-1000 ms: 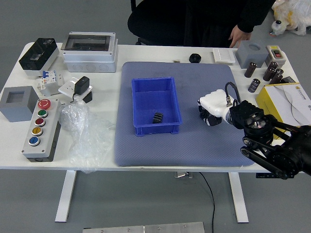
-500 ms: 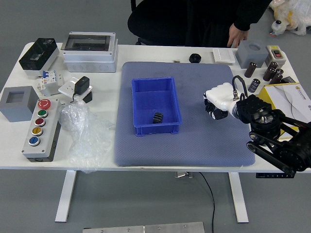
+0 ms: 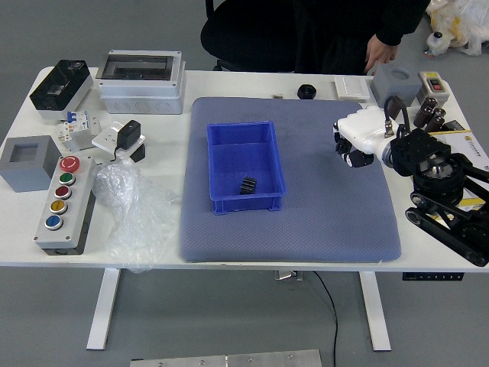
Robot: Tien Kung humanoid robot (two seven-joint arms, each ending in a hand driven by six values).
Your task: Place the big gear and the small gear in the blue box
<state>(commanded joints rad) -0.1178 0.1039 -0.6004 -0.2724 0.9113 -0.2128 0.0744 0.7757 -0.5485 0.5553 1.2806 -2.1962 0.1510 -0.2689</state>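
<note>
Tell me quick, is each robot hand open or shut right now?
Left hand: out of view.
Right hand: over the mat, partly open; can't tell if it's holding anything.

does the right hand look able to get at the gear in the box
Likely yes: the blue box is open on top, nothing covers the black gear, and nothing visible blocks the way from the right hand.

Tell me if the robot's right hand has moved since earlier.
Yes: the right hand has moved away from the blue box, rightward and toward the far side.
</note>
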